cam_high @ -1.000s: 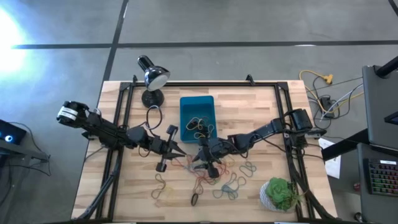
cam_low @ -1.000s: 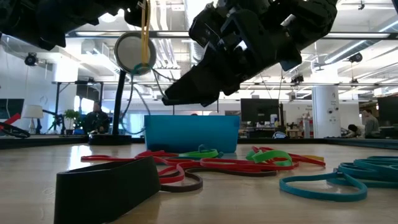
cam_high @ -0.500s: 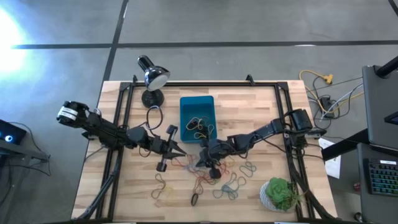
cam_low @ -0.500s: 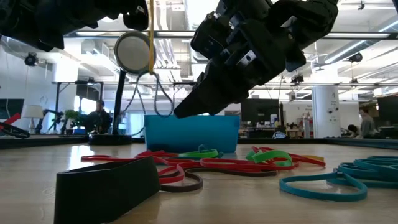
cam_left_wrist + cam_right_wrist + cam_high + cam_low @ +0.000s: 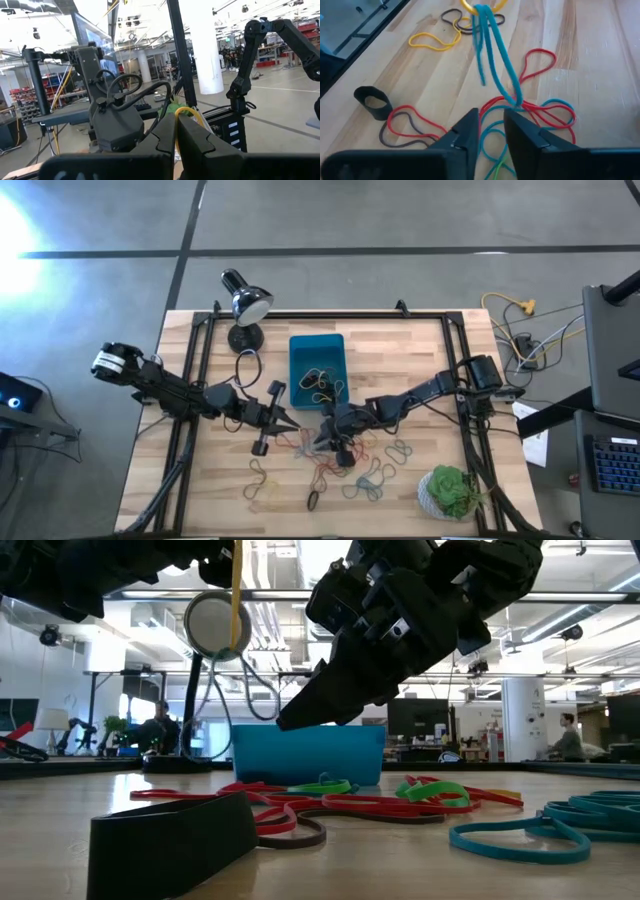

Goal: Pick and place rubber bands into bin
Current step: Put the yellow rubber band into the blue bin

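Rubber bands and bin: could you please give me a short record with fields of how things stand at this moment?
left gripper: shut on a yellow band, raised over the table by a corner of the bin
blue band: hangs hooked on the yellow band, ending above the pile
right gripper: low over the pile, fingers slightly apart, blue band just ahead of them
bin: holds a few bands
loose bands: many on the table, outside the bin

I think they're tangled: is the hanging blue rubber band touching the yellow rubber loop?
Touching. Right wrist view: the blue rubber band hangs hooked over the yellow rubber loop.
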